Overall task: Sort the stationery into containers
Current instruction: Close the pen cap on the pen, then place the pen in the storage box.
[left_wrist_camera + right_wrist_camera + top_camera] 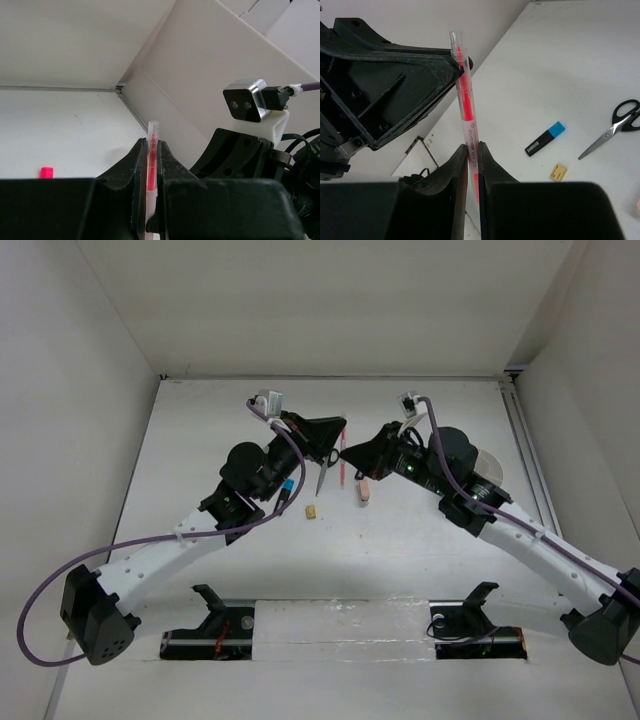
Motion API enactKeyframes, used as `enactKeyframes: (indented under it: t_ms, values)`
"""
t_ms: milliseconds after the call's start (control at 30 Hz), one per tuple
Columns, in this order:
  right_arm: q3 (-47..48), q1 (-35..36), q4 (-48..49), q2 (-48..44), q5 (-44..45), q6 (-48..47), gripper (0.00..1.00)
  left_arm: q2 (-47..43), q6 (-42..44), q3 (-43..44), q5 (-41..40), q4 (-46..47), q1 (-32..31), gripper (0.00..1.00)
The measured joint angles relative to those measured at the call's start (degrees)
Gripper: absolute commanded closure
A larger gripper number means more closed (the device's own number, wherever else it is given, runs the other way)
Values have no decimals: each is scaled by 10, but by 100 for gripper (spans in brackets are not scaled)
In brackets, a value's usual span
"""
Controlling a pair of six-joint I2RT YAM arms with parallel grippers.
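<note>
Grips the thin red pen (465, 100) off the table (215, 425) with both pincers: left gripper (152, 146) closed tight on one end, right gripper (472, 152) closed tight further along the barrel. Below, lying apart from one another: scissors (612, 130), blue-capped marker (545, 139), tan eraser (558, 172). Shows bare surface toward the far wall, and the white tub (495, 465) near the right edge, mostly under the right arm.

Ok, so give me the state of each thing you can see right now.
Red pen: lifted, clamped by both grippers.
Left gripper: shut on the pen.
Right gripper: shut on the pen.
Scissors: blades closed, lying flat.
Blue-capped marker: capped, lying flat.
Tan eraser: lying loose.
</note>
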Motion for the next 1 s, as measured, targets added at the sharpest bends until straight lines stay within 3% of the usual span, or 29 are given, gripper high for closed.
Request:
enactKeyframes:
  t_ms: [533, 600, 733, 767, 1000]
  values:
    - [18, -18, -10, 22, -61, -12, 100, 0, 10, -9, 2, 7, 0, 98]
    - [7, -18, -2, 19, -60, -15, 100, 0, 9, -3, 2, -9, 0, 81]
    - [-14, -25, 48, 3, -21, -27, 100, 2, -3, 9, 14, -73, -8, 25]
    - [-19, -28, 60, -2, -10, -28, 100, 2, -6, 15, 15, -91, -8, 1]
    - [-29, -38, 123, -7, 35, -63, 100, -8, -21, 63, 10, -188, -20, 1]
